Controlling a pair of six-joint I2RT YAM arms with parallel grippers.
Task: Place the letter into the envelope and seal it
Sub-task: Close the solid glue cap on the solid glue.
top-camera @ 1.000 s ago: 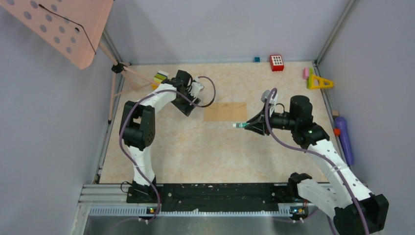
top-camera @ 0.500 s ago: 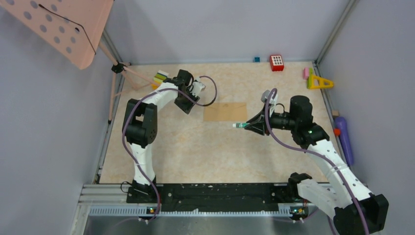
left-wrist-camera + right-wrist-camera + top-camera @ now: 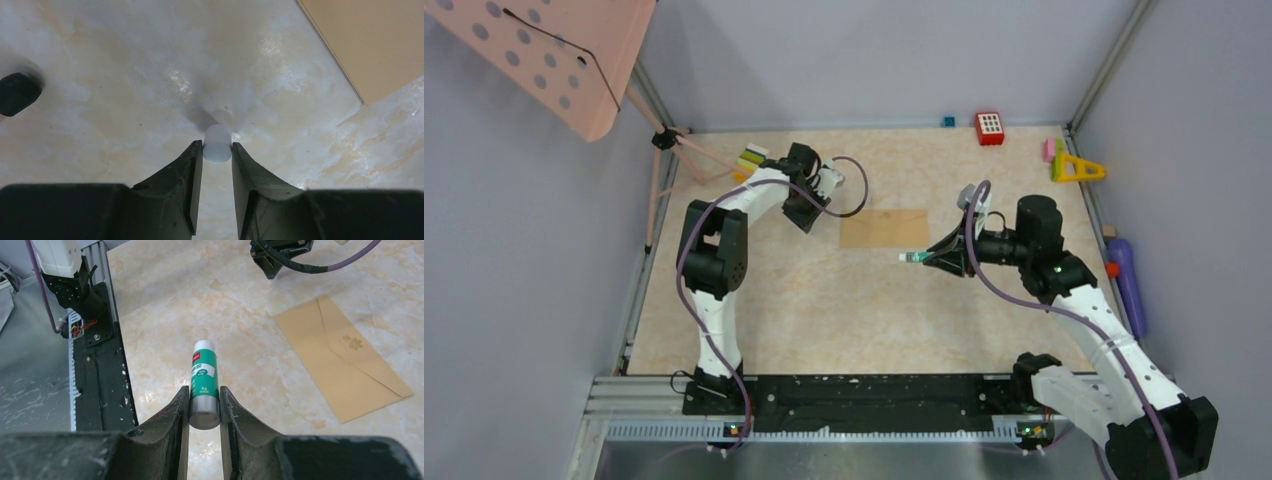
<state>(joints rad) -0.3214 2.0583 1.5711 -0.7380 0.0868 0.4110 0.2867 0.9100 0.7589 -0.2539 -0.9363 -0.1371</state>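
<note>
The tan envelope [image 3: 884, 228] lies flat mid-table with its pointed flap down; it also shows in the right wrist view [image 3: 345, 355], and one corner of the envelope [image 3: 370, 45] shows in the left wrist view. The letter is out of view. My left gripper [image 3: 217, 150], just left of the envelope [image 3: 807, 218], is closing on a small white cap [image 3: 217, 142] standing on the table. My right gripper [image 3: 204, 392] is shut on a green glue stick [image 3: 204, 367], held level above the table near the envelope's right end [image 3: 912, 257].
A pink perforated stand [image 3: 554, 55] on thin legs rises at the back left. A yellow-green block [image 3: 752, 157], a red block [image 3: 990, 127], a yellow triangle [image 3: 1076, 168] and a purple object [image 3: 1128, 285] lie along the table's edges. A black rail [image 3: 864, 400] runs along the near edge.
My left gripper's jaws are closing in from wide open onto the white cap. The right arm and the glue stick have stayed still.
</note>
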